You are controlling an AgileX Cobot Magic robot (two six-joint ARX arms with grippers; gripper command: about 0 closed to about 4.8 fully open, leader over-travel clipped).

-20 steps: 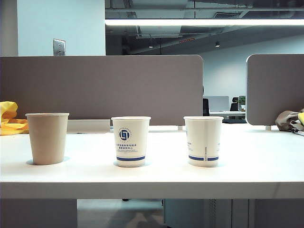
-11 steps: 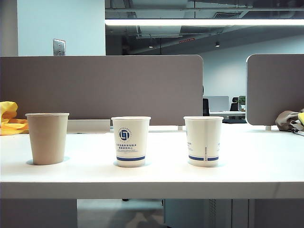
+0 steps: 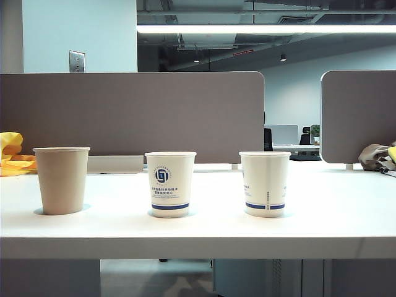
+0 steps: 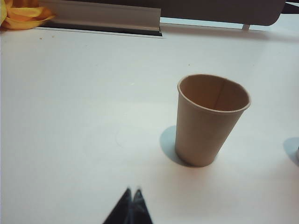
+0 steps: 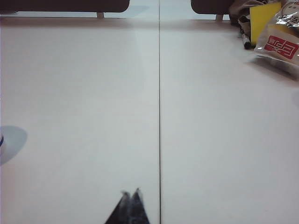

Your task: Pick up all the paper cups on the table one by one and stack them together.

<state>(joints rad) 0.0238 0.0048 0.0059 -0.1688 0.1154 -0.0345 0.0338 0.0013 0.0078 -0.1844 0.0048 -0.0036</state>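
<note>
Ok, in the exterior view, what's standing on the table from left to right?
Yellow bag at the far left edge → brown cup → white cup with the logo facing the camera → second white cup → grey-and-yellow clutter at the far right edge. Neither gripper shows in this view.
</note>
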